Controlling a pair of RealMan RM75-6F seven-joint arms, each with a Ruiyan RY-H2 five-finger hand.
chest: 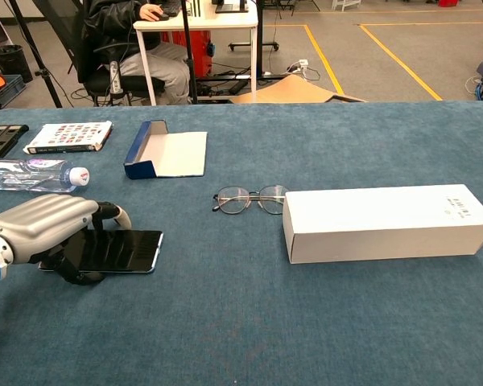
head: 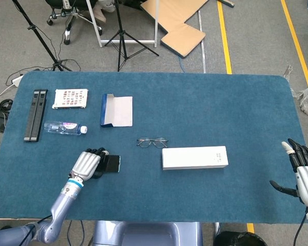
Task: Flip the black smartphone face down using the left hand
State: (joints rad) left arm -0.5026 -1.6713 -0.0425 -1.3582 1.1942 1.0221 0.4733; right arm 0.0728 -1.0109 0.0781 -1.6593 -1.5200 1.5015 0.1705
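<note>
The black smartphone [head: 112,163] [chest: 127,250] lies flat, screen up, on the blue table [head: 205,107] near its front left. My left hand [head: 87,164] [chest: 44,225] covers the phone's left half. Its fingers curl down over the phone's far edge and the thumb sits against the near edge, so it grips the phone across its width. My right hand [head: 304,177] hovers at the table's right front corner with fingers spread and nothing in it; the chest view does not show it.
A pair of glasses [head: 152,142] [chest: 249,199] and a long white box [head: 194,158] [chest: 386,221] lie right of the phone. Behind the hand are a water bottle [head: 65,127], an open blue case [head: 115,110], a booklet [head: 70,98] and black bars [head: 36,115].
</note>
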